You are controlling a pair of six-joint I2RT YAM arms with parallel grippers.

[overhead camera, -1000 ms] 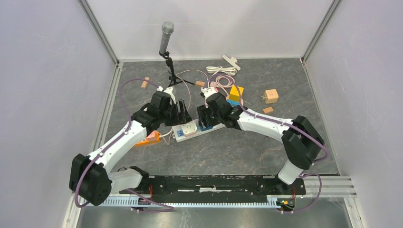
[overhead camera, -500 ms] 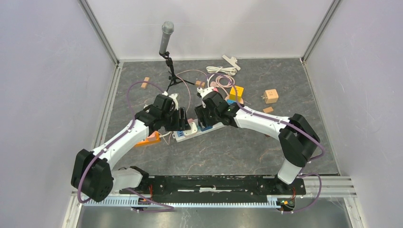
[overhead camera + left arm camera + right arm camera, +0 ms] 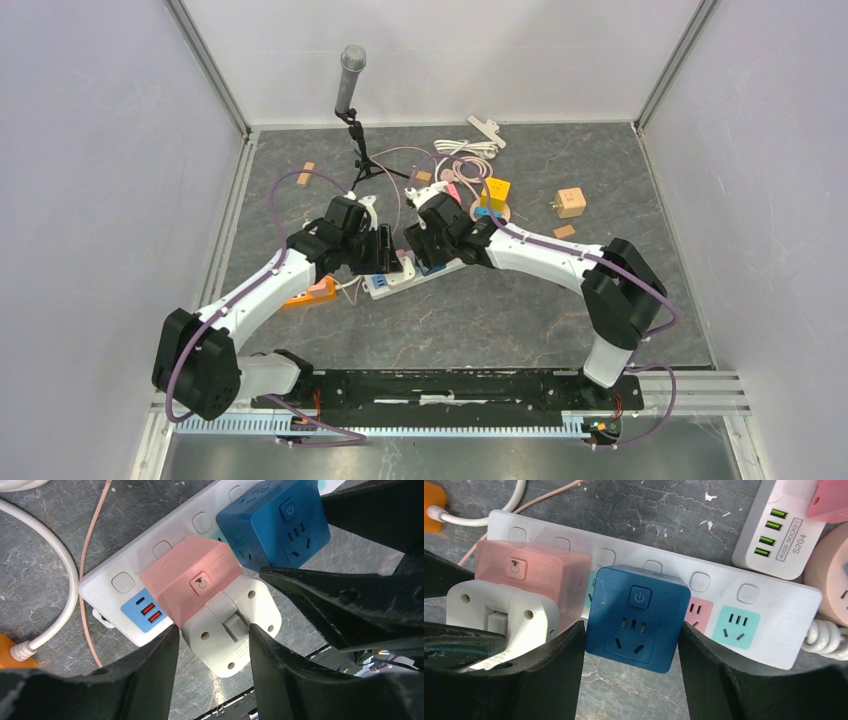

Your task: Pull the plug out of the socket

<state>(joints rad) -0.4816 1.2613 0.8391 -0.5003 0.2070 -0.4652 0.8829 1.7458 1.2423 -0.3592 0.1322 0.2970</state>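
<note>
A white power strip, the socket (image 3: pixel 125 580), lies on the grey marble floor. A pink cube adapter (image 3: pixel 190 575) sits in it with a white plug (image 3: pixel 225 635) stuck on its side. Beside it stands a blue cube adapter (image 3: pixel 639 620). My left gripper (image 3: pixel 210 630) straddles the white plug. Its jaws are apart and its fingertips (image 3: pixel 167 640) reach the plug's edges. I cannot tell whether they press it. My right gripper (image 3: pixel 631 630) is shut on the blue adapter, both fingers against its sides. In the top view the two grippers (image 3: pixel 383 250) (image 3: pixel 428 245) meet over the strip (image 3: pixel 385 283).
A second white strip with green USB ports (image 3: pixel 779 535) and a pink round socket (image 3: pixel 829 575) lie just behind. An orange object (image 3: pixel 312 292) is left of the strip, with a white cable (image 3: pixel 55 555) running to it. A microphone stand (image 3: pixel 350 75), a yellow block (image 3: pixel 497 190) and a wooden cube (image 3: pixel 570 202) stand further back.
My left gripper has moved down onto the white plug and its jaws have narrowed. My right arm has edged slightly left with the blue adapter still in its grip.
</note>
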